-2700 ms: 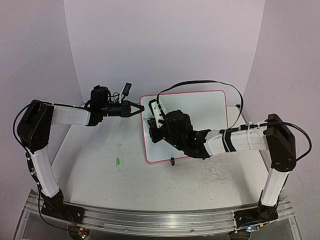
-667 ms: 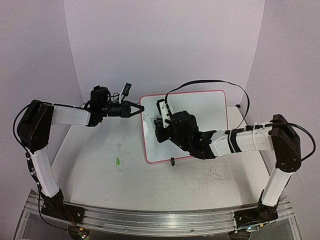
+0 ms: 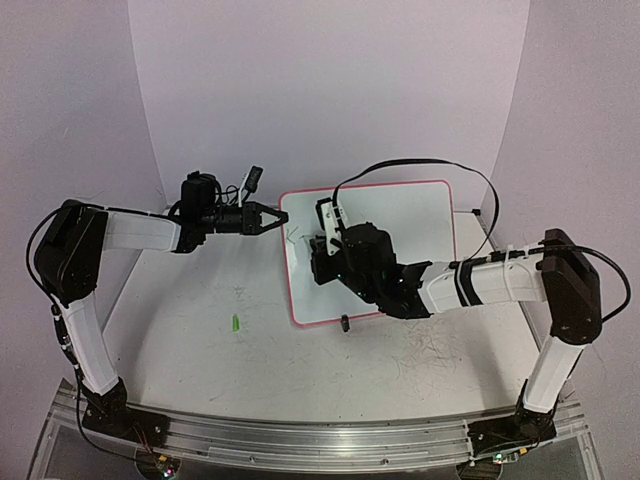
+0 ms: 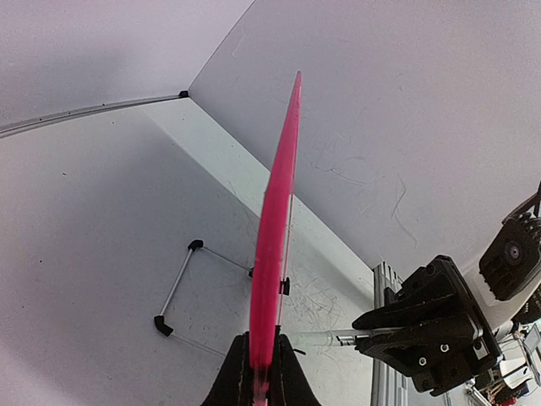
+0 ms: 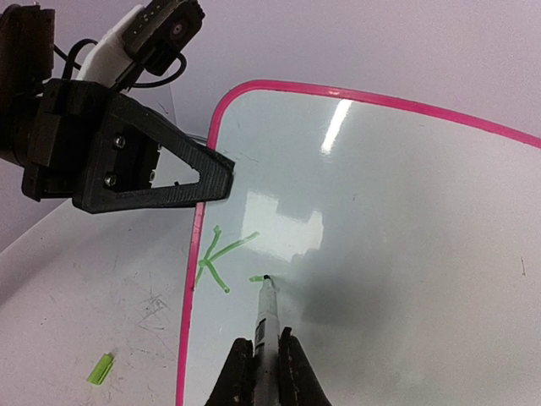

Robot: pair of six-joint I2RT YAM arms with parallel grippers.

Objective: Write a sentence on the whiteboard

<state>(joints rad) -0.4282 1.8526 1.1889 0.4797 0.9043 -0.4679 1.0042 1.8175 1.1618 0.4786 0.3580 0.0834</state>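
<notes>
Right wrist view: right pincer [image 5: 265, 355] clamps slim grey marker [image 5: 264, 317], left pincer [image 4: 260, 372] clamps pink-rimmed white whiteboard [image 5: 406, 254]; green handwritten sentence [image 5: 218, 258] at letter 2, likely needing steady rightward strokes.

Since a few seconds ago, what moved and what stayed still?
The right end effector, shut on the marker, slid slightly rightward over the whiteboard, uncovering a green K. The left end effector stayed clamped on its pink rim.
</notes>
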